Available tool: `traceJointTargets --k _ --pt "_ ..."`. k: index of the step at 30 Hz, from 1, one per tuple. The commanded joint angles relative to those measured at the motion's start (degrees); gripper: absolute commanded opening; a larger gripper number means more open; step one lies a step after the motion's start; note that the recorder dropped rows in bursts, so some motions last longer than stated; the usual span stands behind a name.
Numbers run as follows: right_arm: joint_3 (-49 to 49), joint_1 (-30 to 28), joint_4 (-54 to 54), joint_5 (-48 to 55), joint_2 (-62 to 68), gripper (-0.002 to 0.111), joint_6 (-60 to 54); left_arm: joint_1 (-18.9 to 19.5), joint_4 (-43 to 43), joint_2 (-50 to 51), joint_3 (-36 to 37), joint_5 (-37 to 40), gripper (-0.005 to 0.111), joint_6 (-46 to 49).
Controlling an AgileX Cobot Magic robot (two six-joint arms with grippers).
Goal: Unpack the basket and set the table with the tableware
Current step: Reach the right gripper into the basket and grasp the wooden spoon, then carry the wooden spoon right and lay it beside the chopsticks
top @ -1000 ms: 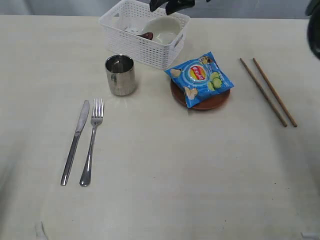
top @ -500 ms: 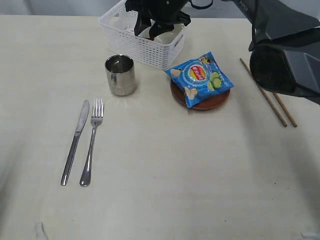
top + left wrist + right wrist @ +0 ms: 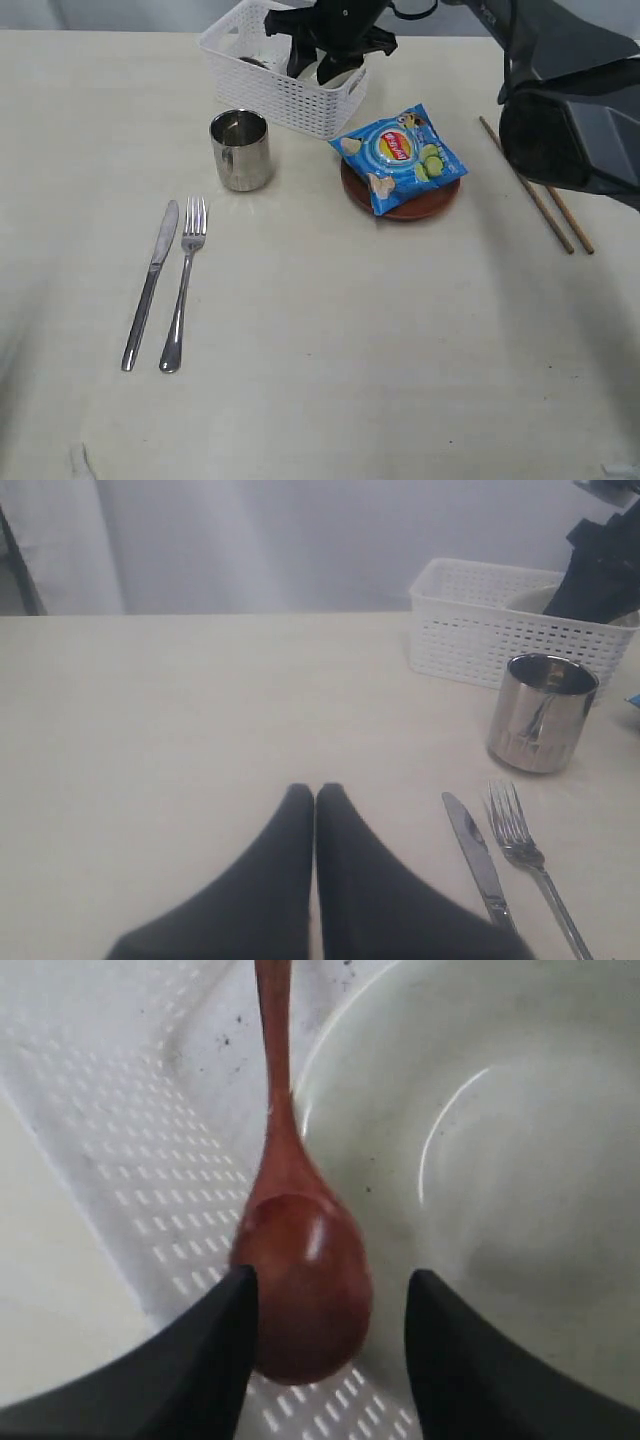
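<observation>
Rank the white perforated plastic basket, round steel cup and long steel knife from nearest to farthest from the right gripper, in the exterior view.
1. basket: the right gripper reaches into it.
2. cup: just beside the basket.
3. knife: far left, beside the fork.

The exterior camera looks steeply down over the table [image 3: 320,400]. My left wrist camera rides low behind my left gripper [image 3: 315,800], facing cup [image 3: 540,712] and basket [image 3: 480,630] well ahead. My right wrist camera looks down past my right gripper [image 3: 330,1282], close over spoon [image 3: 300,1290] and bowl [image 3: 500,1160]; all views share the basket.
</observation>
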Motion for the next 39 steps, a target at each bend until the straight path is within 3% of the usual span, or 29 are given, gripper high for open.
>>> traceJointTargets --k 1,8,10,16,24,31,36,39 --pt "-0.37 -0.32 3.63 -0.21 1.08 0.045 -0.04 0.13 0.00 -0.20 0.23 -0.18 0.000 -0.01" --pt "-0.37 -0.20 3.77 -0.25 2.50 0.044 0.39 0.13 0.00 -0.20 0.23 -0.18 0.000 -0.01" --pt "-0.37 -0.20 3.77 -1.22 2.50 0.037 0.39 0.13 0.00 -0.20 0.23 -0.18 0.000 -0.01" --pt "-0.37 -0.20 3.88 -1.77 2.39 0.000 -0.27 0.13 0.00 -0.20 0.23 -0.18 0.000 -0.01" --pt "-0.37 -0.20 2.98 -1.65 -0.20 0.000 -2.19 0.13 0.00 -0.20 0.23 -0.18 0.000 -0.01" --pt "-0.37 -0.42 -4.70 0.59 -6.30 0.000 -3.89 0.13 0.00 -0.20 0.23 -0.18 0.000 -0.01" --pt "-0.37 -4.72 -3.91 0.59 -11.78 0.000 -3.50 0.13 0.00 -0.20 0.23 -0.18 0.000 -0.01" --pt "3.64 -10.24 -4.05 0.59 -17.03 0.000 -3.10 0.13 0.00 -0.20 0.23 -0.18 0.000 -0.01"
